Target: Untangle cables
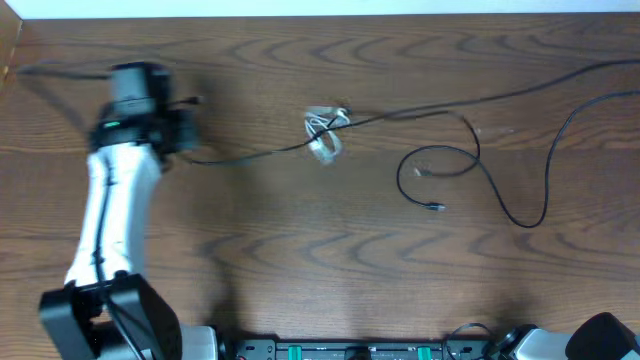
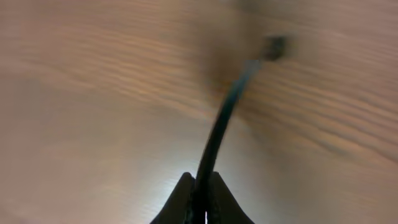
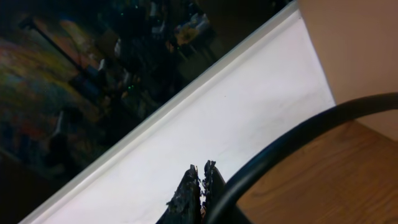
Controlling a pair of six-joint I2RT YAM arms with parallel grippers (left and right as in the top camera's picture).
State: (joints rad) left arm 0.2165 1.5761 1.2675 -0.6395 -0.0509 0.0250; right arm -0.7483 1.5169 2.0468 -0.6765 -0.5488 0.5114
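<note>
Wood-grain table (image 1: 300, 250) fills the overhead view, and near its left end the left gripper (image 2: 200, 185) is pinched tight on a long black cable (image 1: 430, 109) that runs rightward through the small white cable (image 1: 325, 135) bundle at mid-table. A second black cable (image 1: 547, 175) lies in loose loops on the right half. The right gripper (image 3: 200, 180) is closed on a black cable.

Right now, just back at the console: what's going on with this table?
The left end effector is shut on a long black cable near its plug, at the table's left. That cable crosses the white cable's loops mid-table. The second black cable lies on the right. The right end effector is shut on a black cable.
</note>
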